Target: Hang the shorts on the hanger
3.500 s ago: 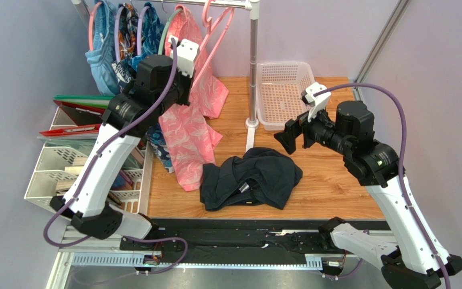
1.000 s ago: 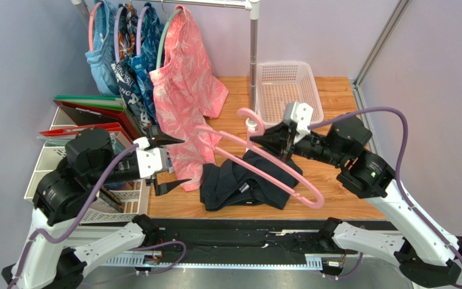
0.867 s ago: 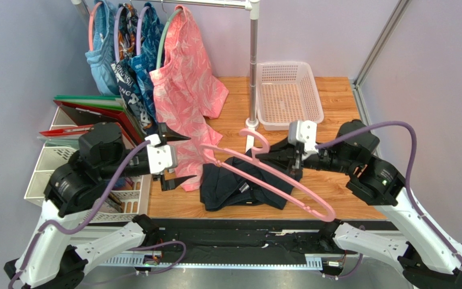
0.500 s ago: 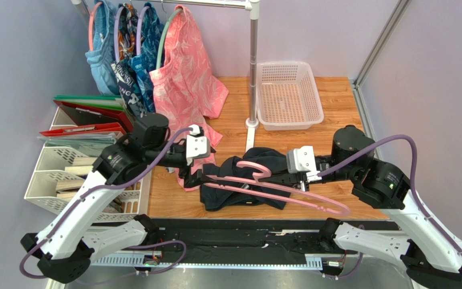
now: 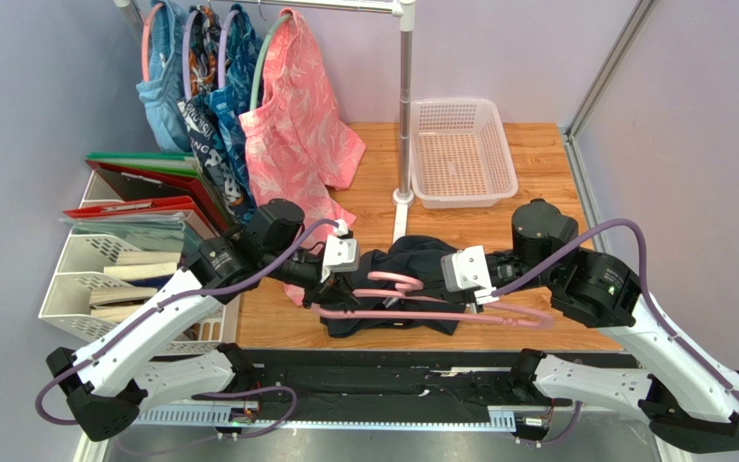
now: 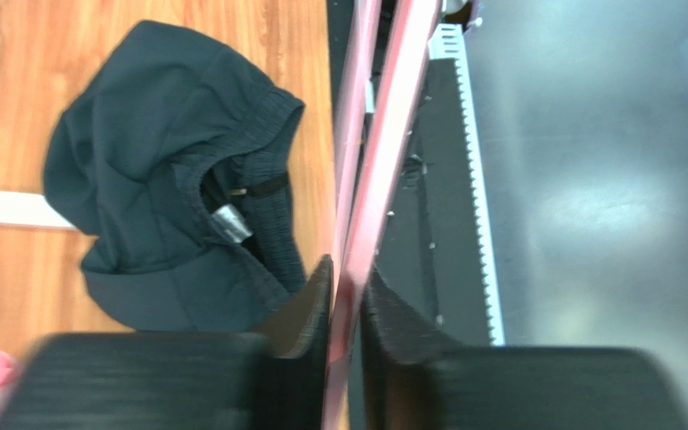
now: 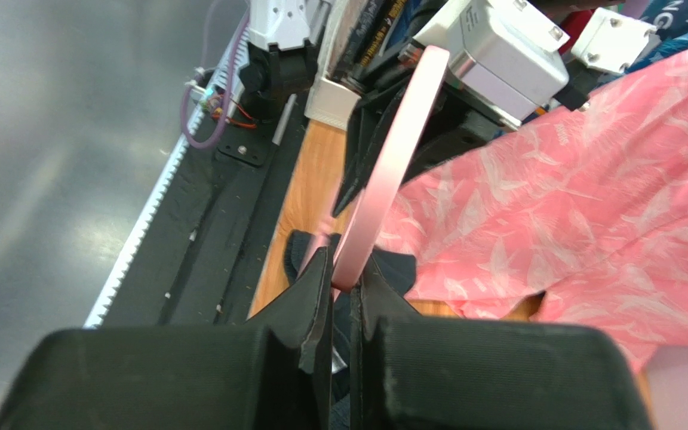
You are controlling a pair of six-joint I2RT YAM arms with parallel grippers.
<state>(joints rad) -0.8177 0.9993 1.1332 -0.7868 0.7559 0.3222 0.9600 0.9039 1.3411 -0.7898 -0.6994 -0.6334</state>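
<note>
The thin pink hanger [image 5: 402, 315] is held tilted well above the black shorts [image 5: 412, 262], which lie crumpled on the wooden table. My left gripper [image 5: 330, 294] is shut on the hanger's left end. My right gripper [image 5: 487, 298] is shut on its right part. In the left wrist view the hanger [image 6: 365, 161] runs up out of the gripper [image 6: 346, 291], with the shorts [image 6: 168, 179] lying to its left. From the right wrist, the hanger [image 7: 392, 161] rises out of the shut gripper [image 7: 346, 269] towards the left arm.
A white basket [image 5: 460, 149] stands at the back beside the rack's pole [image 5: 404, 106]. A pink leaf-print garment [image 5: 296, 125] and blue patterned garments [image 5: 200, 87] hang on the rack at back left. File trays [image 5: 113, 269] stand off the table's left edge.
My left gripper swung in from the left, reached the hanger's left end and shut on it. My right gripper brought the hanger over the shorts.
</note>
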